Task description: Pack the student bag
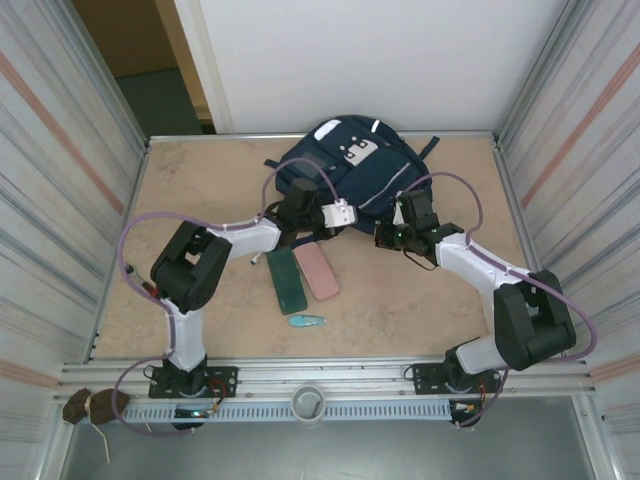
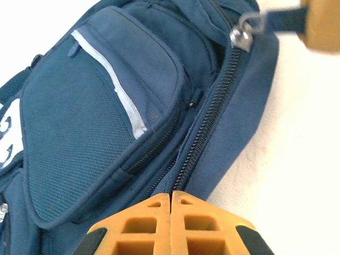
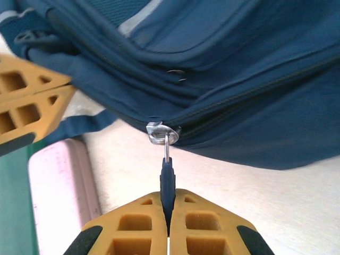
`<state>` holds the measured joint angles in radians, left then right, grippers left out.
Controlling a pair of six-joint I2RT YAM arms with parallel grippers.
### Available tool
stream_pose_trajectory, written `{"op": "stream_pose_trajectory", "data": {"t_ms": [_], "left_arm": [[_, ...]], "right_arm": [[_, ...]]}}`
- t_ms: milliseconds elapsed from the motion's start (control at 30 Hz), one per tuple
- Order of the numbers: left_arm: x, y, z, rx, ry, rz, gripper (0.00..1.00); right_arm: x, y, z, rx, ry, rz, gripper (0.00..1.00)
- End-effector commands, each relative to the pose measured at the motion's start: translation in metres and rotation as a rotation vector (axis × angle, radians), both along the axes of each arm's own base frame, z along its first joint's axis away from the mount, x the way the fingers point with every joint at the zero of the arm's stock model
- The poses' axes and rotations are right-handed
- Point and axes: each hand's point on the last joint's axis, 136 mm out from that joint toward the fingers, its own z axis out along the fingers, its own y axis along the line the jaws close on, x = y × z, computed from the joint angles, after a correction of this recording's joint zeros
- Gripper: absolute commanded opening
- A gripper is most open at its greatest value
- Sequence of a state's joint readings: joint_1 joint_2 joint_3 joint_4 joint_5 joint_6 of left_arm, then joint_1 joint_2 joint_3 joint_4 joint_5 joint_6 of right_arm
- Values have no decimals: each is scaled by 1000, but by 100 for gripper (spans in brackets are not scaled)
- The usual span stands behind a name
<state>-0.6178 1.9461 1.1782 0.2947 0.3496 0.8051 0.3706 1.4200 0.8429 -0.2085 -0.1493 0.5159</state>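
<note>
Right hand [image 3: 169, 202] pinches thin dark zip pull tab [image 3: 167, 176]. Left hand [image 2: 171, 201] closed at near seam of large navy blue fabric student bag [image 1: 352, 170], pinch unclear. Bag flat, far middle of surface [image 1: 420, 320]. Judged soft, limp: hold by tab, seam.

Left wrist view: student bag [image 2: 79, 138] runs off the left and top edges. Right wrist view: lower end of the zipper pull [image 3: 167, 178] hidden inside the right gripper [image 3: 168, 199]; pink case [image 3: 61, 191] cropped at the bottom edge. Top external view: teal object [image 1: 307, 321] too small to identify.
</note>
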Motion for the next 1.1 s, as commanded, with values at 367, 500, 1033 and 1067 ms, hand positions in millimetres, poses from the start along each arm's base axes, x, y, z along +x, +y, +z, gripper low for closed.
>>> {"op": "stream_pose_trajectory", "data": {"t_ms": [367,500,1033,1067], "left_arm": [[20,59,28,-95,23,87,13],[-4,41,33,-93,39,21,41],[-24,-31,18,-6,0,-130,40],[-22,-29,18,-3,-5,-127,36]], "right_arm": [[9,-9,15,-34,-25,11,0],[7,13,30,52,-46,88,0],[-13,43,58,157,-92,169,0],[-13,39,56,149,-89,159,0]]}}
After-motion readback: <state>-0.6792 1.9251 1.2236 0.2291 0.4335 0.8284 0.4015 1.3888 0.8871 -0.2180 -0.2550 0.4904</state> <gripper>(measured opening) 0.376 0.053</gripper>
